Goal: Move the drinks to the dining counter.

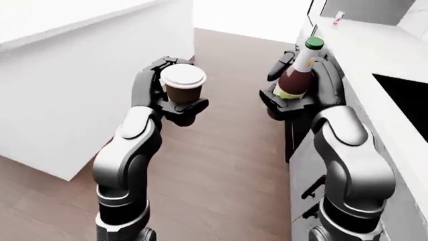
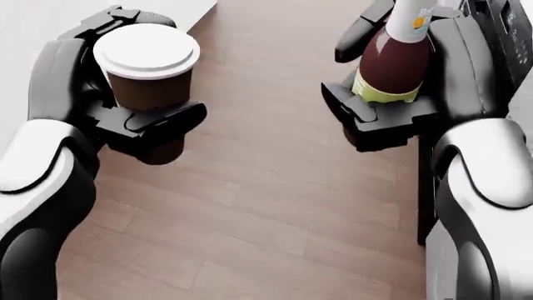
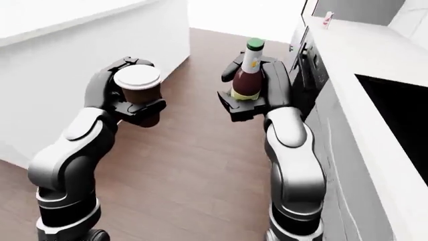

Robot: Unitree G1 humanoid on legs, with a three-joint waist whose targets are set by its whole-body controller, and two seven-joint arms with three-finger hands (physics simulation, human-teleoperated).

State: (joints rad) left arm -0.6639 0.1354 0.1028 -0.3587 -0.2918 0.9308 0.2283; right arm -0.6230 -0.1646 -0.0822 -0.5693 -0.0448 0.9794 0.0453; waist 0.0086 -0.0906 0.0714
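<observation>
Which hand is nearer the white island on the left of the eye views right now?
Left. The left hand, holding the coffee cup, is just beside the white island. The right hand, holding the bottle, is across the aisle by the cabinets.

Wood plank floor [image 1: 227, 165], warm brown, runs up the middle of the left-eye view. Left of the floor — a white island block [image 1: 80, 85] with a pale top. Right of the floor, white cabinet fronts [image 3: 347, 201] under a white countertop [image 3: 365, 55]; a black inset [image 3: 401, 105] sits in that top. Small red-and-white item [image 3: 327, 19] at its upper end — too small to tell. Even, bright light.
</observation>
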